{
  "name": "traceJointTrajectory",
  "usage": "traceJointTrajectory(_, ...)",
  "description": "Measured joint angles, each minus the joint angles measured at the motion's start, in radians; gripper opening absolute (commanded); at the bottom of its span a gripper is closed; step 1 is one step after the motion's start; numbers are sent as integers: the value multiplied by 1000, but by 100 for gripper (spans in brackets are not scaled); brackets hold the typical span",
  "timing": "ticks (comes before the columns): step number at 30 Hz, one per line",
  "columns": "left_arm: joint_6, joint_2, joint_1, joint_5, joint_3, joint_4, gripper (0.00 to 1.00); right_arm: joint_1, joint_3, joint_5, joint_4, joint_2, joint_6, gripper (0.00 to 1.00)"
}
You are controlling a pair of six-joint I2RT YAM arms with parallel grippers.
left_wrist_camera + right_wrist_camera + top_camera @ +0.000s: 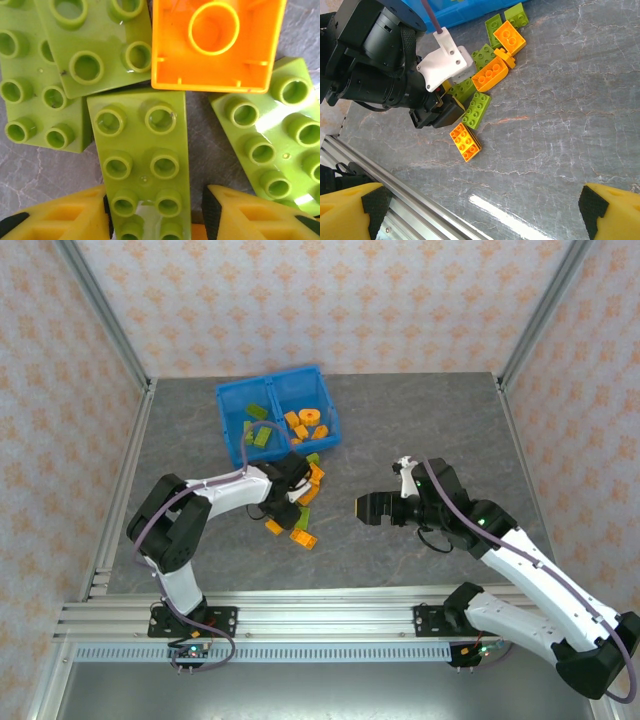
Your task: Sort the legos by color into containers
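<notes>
Loose orange and green legos [300,512] lie in a heap just in front of the blue bin [226,405]. Its left compartment holds green bricks [260,432] and its right one orange bricks [308,422]. My left gripper [157,212] is down in the heap, astride a long green brick [142,160]. The left pad touches that brick, the right pad stands a little off it, so the gripper is open. An upturned orange brick [215,45] and more green bricks [270,145] lie close around. My right gripper [480,210] hovers open over bare table to the right of the heap.
In the right wrist view the left arm's wrist [380,65] sits over the heap's left side. An orange brick [465,141] and a green one [476,110] lie at the heap's near edge. The metal rail [395,190] runs along the table's front.
</notes>
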Motion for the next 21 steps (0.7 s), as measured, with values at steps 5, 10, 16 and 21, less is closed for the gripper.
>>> traceJointTrajectory(5, -4, -4, -2, 3, 0, 6, 39, 0, 0, 0, 0, 0, 0, 99)
traceJointTrajectory(10, -5, -44, -2, 2, 0, 8, 39, 0, 0, -1, 0, 0, 3, 99)
traceJointTrajectory(16, -7, -201, 8, -8, 39, 8, 40, 0, 0, -5, 0, -1, 3, 99)
traceJointTrajectory(21, -16, -269, 95, -56, 134, 24, 40, 0, 0, -8, 0, -4, 3, 99)
